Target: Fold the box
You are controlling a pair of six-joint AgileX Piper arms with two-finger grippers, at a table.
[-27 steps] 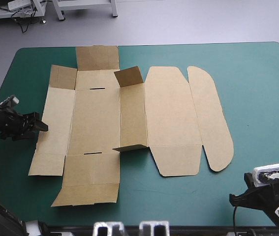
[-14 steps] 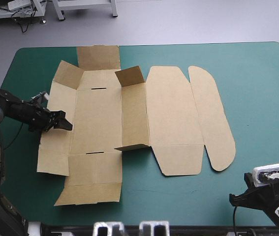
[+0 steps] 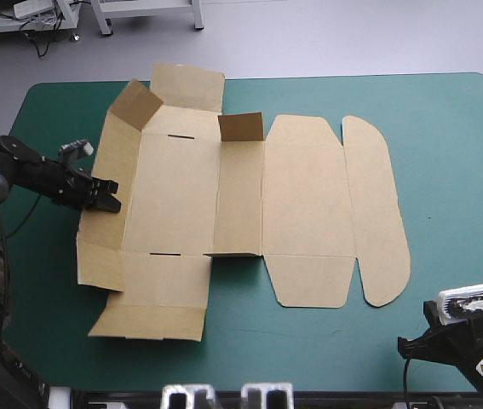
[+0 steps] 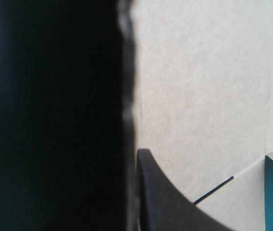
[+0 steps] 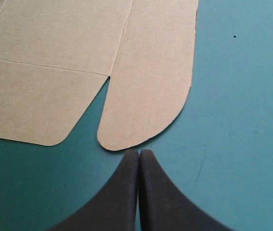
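Note:
The brown box (image 3: 241,196) lies mostly flat on the teal-green table (image 3: 445,170), its rounded lid flaps to the right. Its left wall (image 3: 115,166) stands raised, and two small end flaps are tilted up at the far side. My left gripper (image 3: 106,196) is shut on the edge of that left wall. In the left wrist view the board's edge runs between the fingers: one black finger (image 4: 160,197) lies against the inner face of the box (image 4: 199,96), and the outer side is dark. My right gripper (image 5: 138,153) is shut and holds nothing, just short of the rounded flap's end (image 5: 150,96).
Bare teal-green cover lies right of the box and along the near edge. My right arm (image 3: 467,328) sits at the table's near right corner. The box's far flap (image 3: 188,85) reaches over the table's far edge.
My left gripper moved in from the left and shut on the box's left wall. That wall now stands up, and the whole sheet slid to the right. The right arm stayed put.

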